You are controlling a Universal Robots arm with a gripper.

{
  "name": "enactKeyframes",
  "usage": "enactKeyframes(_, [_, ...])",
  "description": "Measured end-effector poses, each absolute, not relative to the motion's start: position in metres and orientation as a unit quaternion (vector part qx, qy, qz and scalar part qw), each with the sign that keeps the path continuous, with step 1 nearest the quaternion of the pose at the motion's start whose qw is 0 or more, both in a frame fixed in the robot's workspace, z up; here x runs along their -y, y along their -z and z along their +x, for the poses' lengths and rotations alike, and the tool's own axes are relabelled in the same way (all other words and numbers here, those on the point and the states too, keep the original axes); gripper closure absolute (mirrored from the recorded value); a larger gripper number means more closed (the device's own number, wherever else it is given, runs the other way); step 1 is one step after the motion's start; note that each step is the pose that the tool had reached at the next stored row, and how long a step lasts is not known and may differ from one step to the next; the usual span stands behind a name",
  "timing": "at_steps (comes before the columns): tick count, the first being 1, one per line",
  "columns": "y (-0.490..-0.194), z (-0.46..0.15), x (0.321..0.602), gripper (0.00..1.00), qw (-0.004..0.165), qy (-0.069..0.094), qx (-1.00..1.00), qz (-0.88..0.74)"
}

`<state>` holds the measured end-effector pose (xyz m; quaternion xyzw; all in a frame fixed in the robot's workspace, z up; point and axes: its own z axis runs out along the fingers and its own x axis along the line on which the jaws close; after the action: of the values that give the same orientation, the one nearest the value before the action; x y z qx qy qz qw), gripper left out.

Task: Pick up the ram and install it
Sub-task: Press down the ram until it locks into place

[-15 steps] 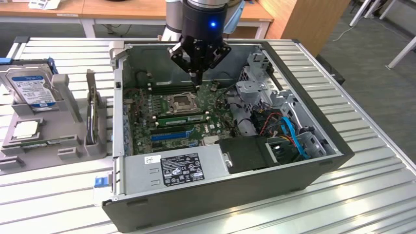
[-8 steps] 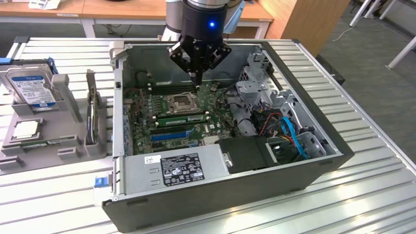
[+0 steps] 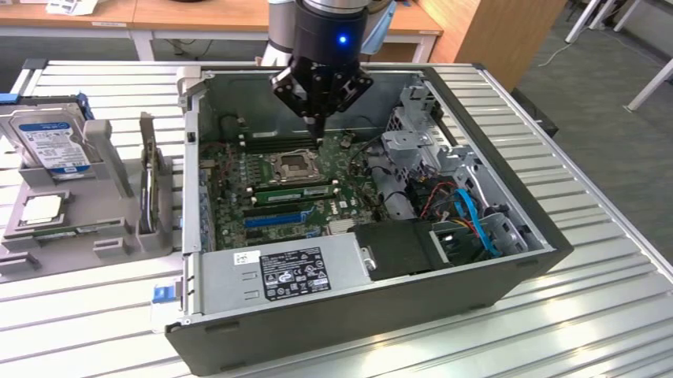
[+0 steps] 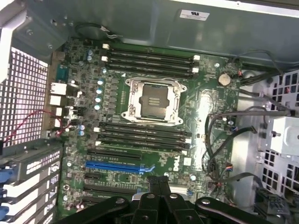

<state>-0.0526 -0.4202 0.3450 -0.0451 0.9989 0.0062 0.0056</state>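
A long, narrow green ram stands on edge in a memory slot just beside the processor socket on the motherboard. My gripper hangs above the board near the far bank of slots, apart from the ram, shut with nothing between its fingers. In the wrist view the shut gripper is over the expansion slots, with the socket and two banks of dark memory slots beyond it. Another thin green stick lies in the grey holder on the exterior view's left.
The open computer case lies on a slatted metal table. A power supply, a drive cage and cables crowd the case. The grey holder carries a hard drive and a silver chip.
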Motion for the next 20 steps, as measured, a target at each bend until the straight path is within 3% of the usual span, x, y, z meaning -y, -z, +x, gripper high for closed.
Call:
enactKeyframes(6, [-0.3451,-0.0526,0.4202,0.9,-0.01,-0.007,-0.999,-0.045])
enactKeyframes(20, [-0.345,-0.0526,0.4202,0.9,-0.013,-0.007,-0.999,-0.033])
